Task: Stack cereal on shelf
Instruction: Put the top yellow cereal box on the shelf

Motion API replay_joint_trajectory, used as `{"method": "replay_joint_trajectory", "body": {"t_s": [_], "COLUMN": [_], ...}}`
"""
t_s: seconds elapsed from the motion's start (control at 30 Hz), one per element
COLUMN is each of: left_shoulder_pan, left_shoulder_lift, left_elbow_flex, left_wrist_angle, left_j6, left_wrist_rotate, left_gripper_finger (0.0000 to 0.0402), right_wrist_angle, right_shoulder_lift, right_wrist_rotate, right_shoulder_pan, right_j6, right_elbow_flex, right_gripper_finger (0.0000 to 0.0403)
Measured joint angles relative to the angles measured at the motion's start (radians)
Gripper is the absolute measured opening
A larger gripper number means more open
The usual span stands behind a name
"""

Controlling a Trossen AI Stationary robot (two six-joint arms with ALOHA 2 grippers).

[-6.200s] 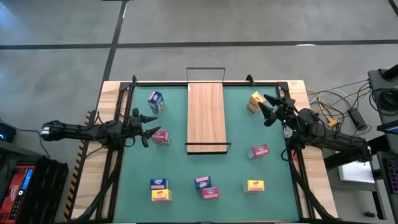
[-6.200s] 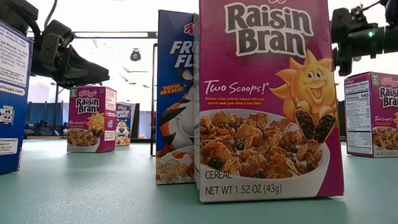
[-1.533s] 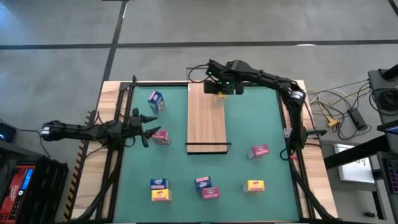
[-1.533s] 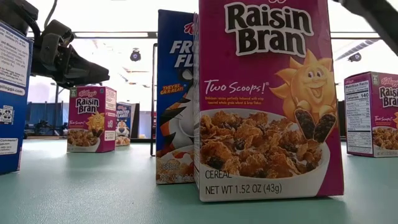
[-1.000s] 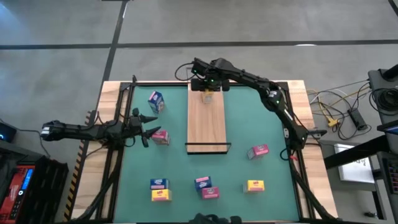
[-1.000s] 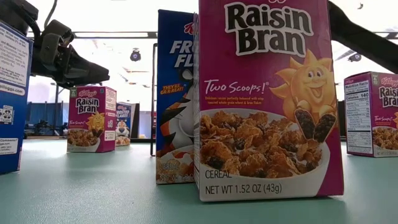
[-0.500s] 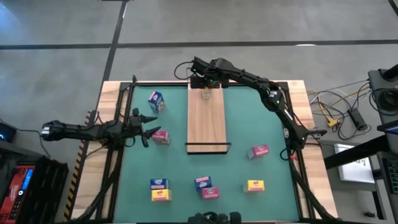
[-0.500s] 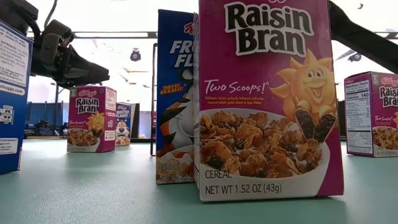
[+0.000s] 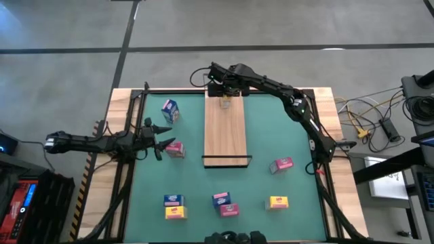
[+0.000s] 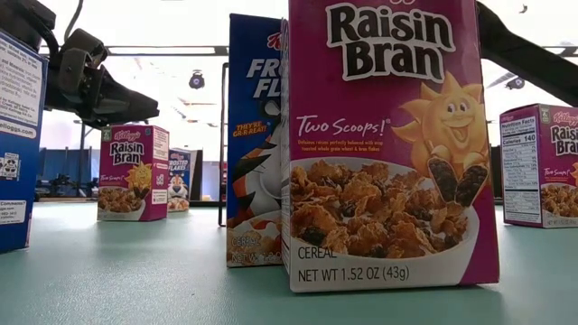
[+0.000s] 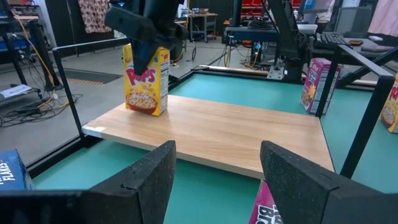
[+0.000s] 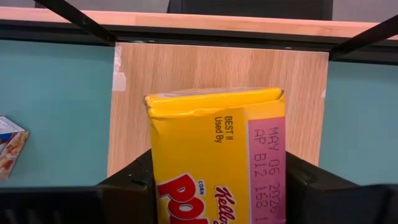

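Observation:
The shelf (image 9: 224,129), a light wooden plank with black wire frames at its ends, lies at the table's middle. On its far end stands a yellow cereal box (image 9: 226,104) (image 11: 147,78), with my right gripper (image 9: 226,95) (image 12: 217,186) shut on it from above. My left gripper (image 9: 161,140) (image 11: 214,180) waits open at the table's left, level, next to a pink cereal box (image 9: 175,149) that stands on the table. My right gripper pinches the yellow box between its two fingers (image 12: 127,186), one on each of two opposite sides (image 12: 155,162), near the box's top. The fingers slant steeply down from above. The box stands about upright with its bottom (image 11: 146,111) on the shelf's far end.
Other cereal boxes stand on the green table: a blue one (image 9: 169,110) at far left, a pink one (image 9: 282,165) at right, several along the near edge (image 9: 225,203). A Raisin Bran box (image 10: 384,144) fills the low view. A wire frame (image 9: 227,161) closes the shelf's near end.
My right gripper has carried the yellow box a long way toward the table's left over the shelf's far end, and has kept still there since. The box stands on the plank in the same place over the last half second.

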Motion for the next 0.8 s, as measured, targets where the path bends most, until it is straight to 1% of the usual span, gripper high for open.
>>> {"method": "replay_joint_trajectory", "body": {"t_s": [0.2,0.33,0.43,0.57,0.8], "left_shoulder_pan": [0.000,0.000,0.000,0.000,0.000], "left_shoulder_lift": [0.000,0.000,0.000,0.000,0.000], "left_elbow_flex": [0.000,0.000,0.000,0.000,0.000], "left_wrist_angle": [0.000,0.000,0.000,0.000,0.000], "left_j6": [0.000,0.000,0.000,0.000,0.000], "left_wrist_rotate": [0.000,0.000,0.000,0.000,0.000], "left_gripper_finger": [0.0218,0.0218,0.0218,0.0218,0.0218], "right_wrist_angle": [0.025,0.027,0.027,0.028,0.028], "right_shoulder_lift": [0.000,0.000,0.000,0.000,0.000], "right_wrist_rotate": [0.000,0.000,0.000,-0.001,-0.009], "right_shoulder_pan": [0.000,0.002,0.003,0.003,0.011], "right_j6": [-0.035,-0.039,-0.039,-0.042,-0.036], "right_elbow_flex": [-0.002,-0.002,-0.002,-0.002,-0.002], "right_gripper_finger": [0.0189,0.0190,0.0199,0.0225,0.0293]}}
